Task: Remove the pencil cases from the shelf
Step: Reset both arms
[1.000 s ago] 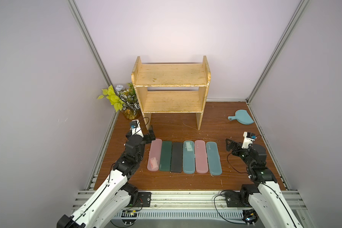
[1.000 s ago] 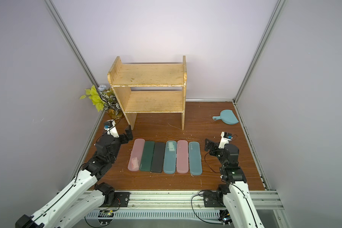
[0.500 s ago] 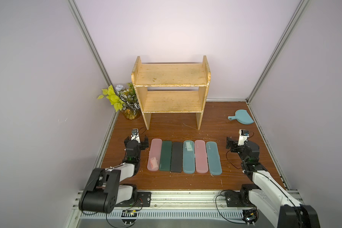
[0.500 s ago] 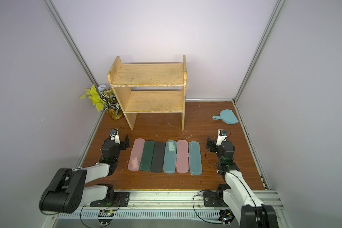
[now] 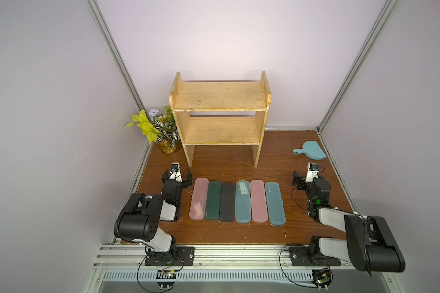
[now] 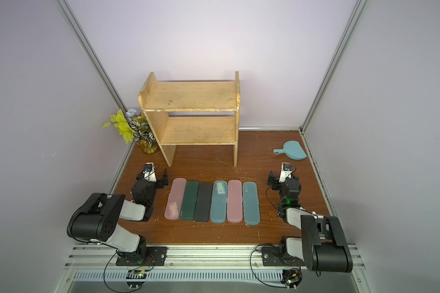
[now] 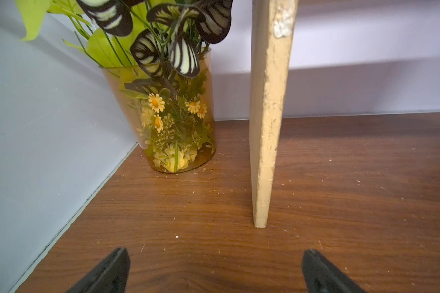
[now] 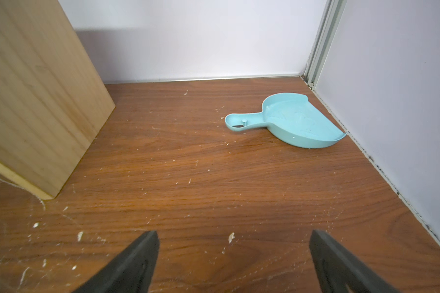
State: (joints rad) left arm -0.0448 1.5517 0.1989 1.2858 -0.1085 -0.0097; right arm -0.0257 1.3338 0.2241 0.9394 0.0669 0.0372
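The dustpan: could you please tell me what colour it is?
The dustpan is light teal-blue, clearest in the right wrist view.

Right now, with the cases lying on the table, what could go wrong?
1. The left gripper, open, sits close beside the nearest pink case; a sideways swing might push it, and the cases lie packed, so neighbours would shift too.
2. The vase stands ahead of that gripper, beside the shelf leg; a forward move might tip it.
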